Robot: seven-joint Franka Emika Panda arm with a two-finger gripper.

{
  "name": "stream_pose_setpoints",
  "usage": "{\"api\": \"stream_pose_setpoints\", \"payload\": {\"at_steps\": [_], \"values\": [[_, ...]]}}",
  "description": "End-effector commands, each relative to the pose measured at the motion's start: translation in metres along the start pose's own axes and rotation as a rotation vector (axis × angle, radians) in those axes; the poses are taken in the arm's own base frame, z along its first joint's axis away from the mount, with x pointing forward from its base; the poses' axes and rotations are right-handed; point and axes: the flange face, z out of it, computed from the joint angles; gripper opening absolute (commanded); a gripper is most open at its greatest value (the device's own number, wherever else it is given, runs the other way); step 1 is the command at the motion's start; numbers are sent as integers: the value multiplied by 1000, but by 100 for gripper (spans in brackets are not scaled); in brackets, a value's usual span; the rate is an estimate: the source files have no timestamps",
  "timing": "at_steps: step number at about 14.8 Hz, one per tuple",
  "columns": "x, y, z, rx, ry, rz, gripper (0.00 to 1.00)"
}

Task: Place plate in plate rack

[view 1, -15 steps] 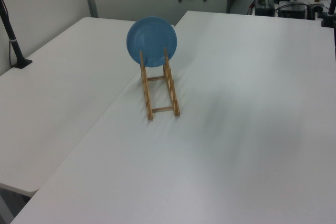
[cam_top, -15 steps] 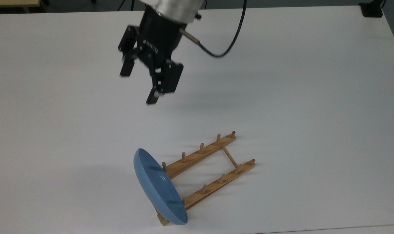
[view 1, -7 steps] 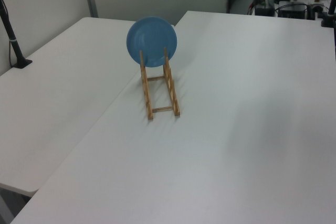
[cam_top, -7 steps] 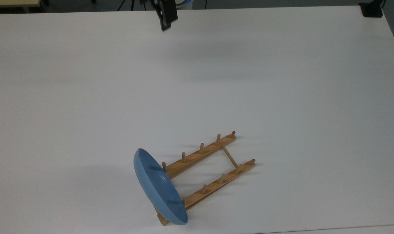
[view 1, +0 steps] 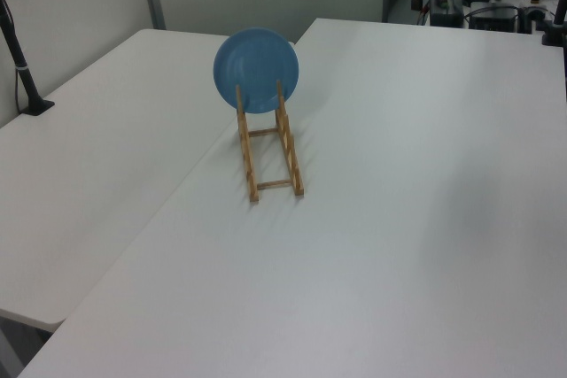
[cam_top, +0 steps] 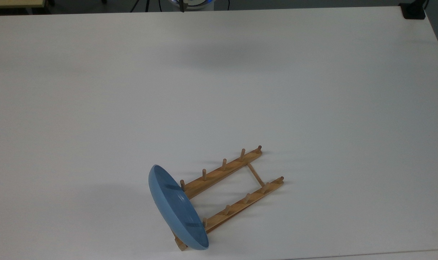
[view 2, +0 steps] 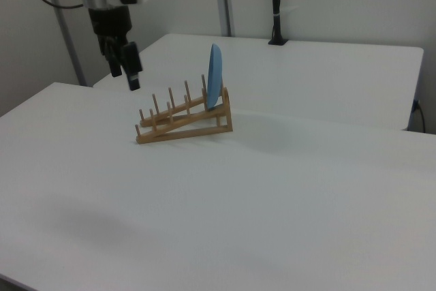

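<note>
Gripper [view 2: 125,67]: hangs above the table at the right view's upper left, well apart from the rack; holds nothing; fingers open, how wide cannot be told
Plate [cam_top: 177,211] [view 1: 256,69] [view 2: 214,84]: round, glossy light blue, plain; stands on edge in the rack's end slot
Rack [cam_top: 233,186] [view 1: 270,155] [view 2: 182,118]: light-brown wood; two pegged rails
Table [cam_top: 312,90]: white

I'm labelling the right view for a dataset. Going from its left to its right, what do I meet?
End effector → plate rack → plate, standing on edge at the rack's right end → black pole on the far table.
</note>
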Motion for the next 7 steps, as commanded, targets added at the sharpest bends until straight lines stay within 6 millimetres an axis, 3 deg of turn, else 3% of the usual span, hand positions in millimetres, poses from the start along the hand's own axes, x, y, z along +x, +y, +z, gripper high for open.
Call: {"api": "stream_pose_setpoints", "payload": {"at_steps": [1,7], "values": [[8,24,-4,37,76,-268,100],[35,55,-8,46,202,-328,100]]}}
